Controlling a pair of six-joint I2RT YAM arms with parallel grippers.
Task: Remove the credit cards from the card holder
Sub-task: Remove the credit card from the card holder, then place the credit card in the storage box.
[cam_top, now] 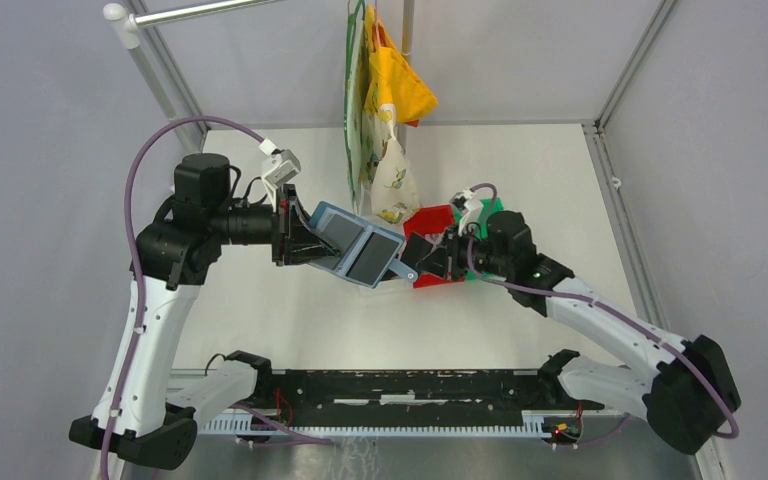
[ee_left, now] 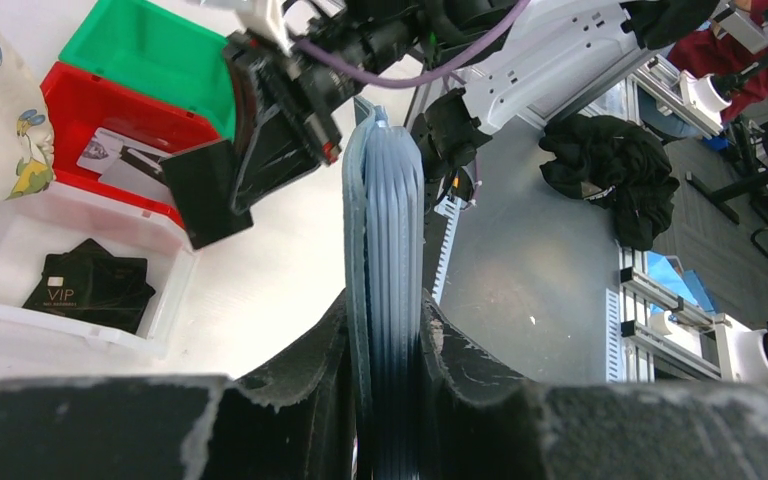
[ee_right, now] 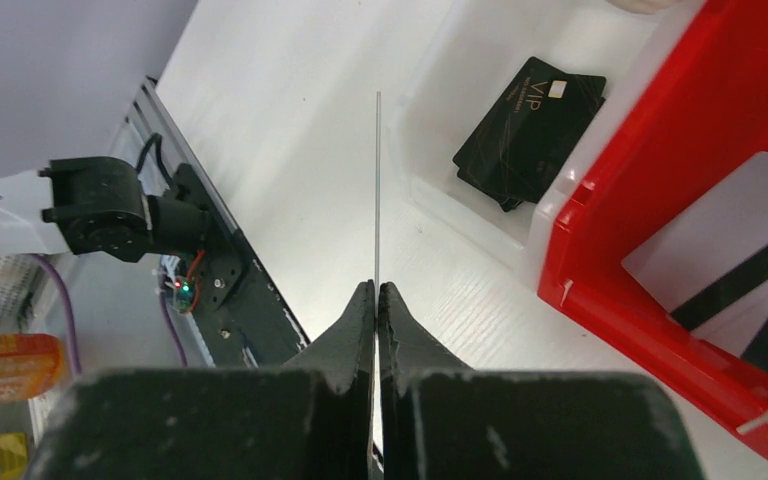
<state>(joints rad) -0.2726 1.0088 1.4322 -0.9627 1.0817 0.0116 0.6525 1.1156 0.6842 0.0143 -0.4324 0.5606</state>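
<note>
My left gripper (cam_top: pixel 305 240) is shut on the teal-blue card holder (cam_top: pixel 358 247) and holds it open above the table, tab toward the right arm. In the left wrist view the card holder (ee_left: pixel 385 230) is edge-on between my fingers. My right gripper (cam_top: pixel 432 258) is shut on a black credit card (cam_top: pixel 417 250) just right of the holder's tab. That card shows in the left wrist view (ee_left: pixel 203 192) and edge-on as a thin line in the right wrist view (ee_right: pixel 377 190). Black VIP cards (ee_right: pixel 530 125) lie in a white bin (ee_left: pixel 70 325).
A red bin (ee_right: pixel 600 260) holds pale cards with black stripes (ee_right: pixel 730 255); a green bin (ee_left: pixel 150 45) stands to the right of it. Patterned cloth bags (cam_top: pixel 385 110) hang from a rail at the back middle. A black rail (cam_top: pixel 400 385) runs along the near edge.
</note>
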